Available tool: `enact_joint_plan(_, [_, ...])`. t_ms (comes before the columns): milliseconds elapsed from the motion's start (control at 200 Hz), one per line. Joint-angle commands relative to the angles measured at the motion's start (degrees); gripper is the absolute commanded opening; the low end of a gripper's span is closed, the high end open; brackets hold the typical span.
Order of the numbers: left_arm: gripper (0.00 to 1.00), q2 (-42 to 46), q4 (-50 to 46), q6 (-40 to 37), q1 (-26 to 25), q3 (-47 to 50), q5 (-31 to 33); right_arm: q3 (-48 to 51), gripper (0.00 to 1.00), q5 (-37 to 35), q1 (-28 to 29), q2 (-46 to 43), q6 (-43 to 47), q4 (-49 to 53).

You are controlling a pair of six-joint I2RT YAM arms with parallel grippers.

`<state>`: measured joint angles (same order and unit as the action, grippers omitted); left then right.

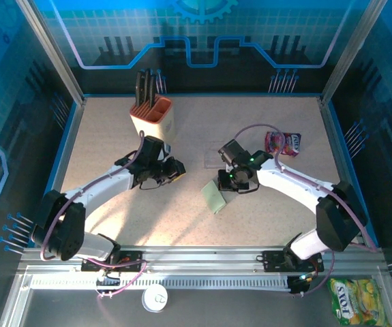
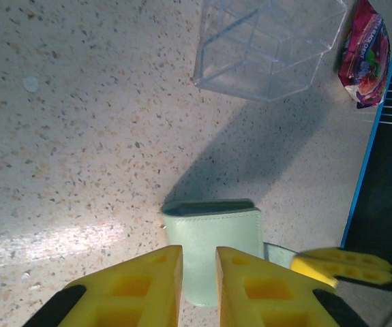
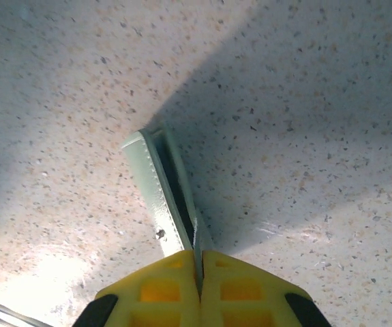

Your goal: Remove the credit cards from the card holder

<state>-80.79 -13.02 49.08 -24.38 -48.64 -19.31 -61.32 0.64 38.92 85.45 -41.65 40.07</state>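
Observation:
The card holder (image 1: 214, 197) is a pale green soft wallet on the speckled table, just right of centre. My right gripper (image 1: 231, 182) sits at its far end. In the right wrist view the card holder (image 3: 156, 184) stands on edge, slightly parted, and my right gripper (image 3: 200, 253) is shut on one thin panel of it. My left gripper (image 1: 174, 170) hovers to the wallet's left, apart from it. In the left wrist view the card holder (image 2: 213, 235) lies beyond my left gripper (image 2: 199, 251), whose jaws stand narrowly open with nothing between them. The credit cards are hidden.
A clear plastic box (image 1: 213, 155) (image 2: 270, 48) stands just behind the wallet. A pink snack packet (image 1: 282, 143) (image 2: 366, 58) lies at the right, near the blue table edge. The beige knife block (image 1: 152, 117) stands at the back left.

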Motion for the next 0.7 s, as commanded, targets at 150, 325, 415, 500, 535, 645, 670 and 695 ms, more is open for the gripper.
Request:
enact_joint_plan(150, [0.21, 1.17, 1.56, -2.41, 0.84, 1.07, -2.60, -7.13, 0.00, -2.61, 5.33, -0.22, -5.24, 4.13])
enact_joint_plan(325, [0.21, -0.46, 1.66, -2.76, 0.94, 1.27, -4.42, -9.65, 0.00, -3.29, 7.12, 1.61, -5.91, 4.22])
enact_joint_plan(415, [0.20, -1.95, 1.16, -2.85, 0.95, 1.07, -5.49, -9.44, 0.00, -3.87, 7.02, 1.67, -5.34, 4.56])
enact_joint_plan(500, [0.20, -3.77, 1.56, -2.61, 0.93, 1.08, -6.62, -8.97, 0.00, -4.67, 6.41, 1.39, -4.26, 5.89])
enact_joint_plan(535, [0.19, -4.61, 1.96, -2.41, 0.96, 1.11, -7.17, -8.59, 0.00, -5.13, 5.99, 1.06, -3.79, 6.59])
enact_joint_plan(645, [0.17, -7.03, 2.72, -1.64, 0.53, 0.86, -8.59, -5.98, 0.00, -6.33, 4.16, -0.45, -2.40, 7.91])
enact_joint_plan(670, [0.16, -7.54, 2.73, -1.54, 0.36, 0.76, -8.79, -5.07, 0.00, -6.31, 3.56, -0.90, -2.17, 7.87])
enact_joint_plan(695, [0.16, -8.02, 2.72, -1.40, 0.01, 0.56, -8.74, -4.13, 0.00, -6.38, 2.96, -1.32, -1.89, 7.79])
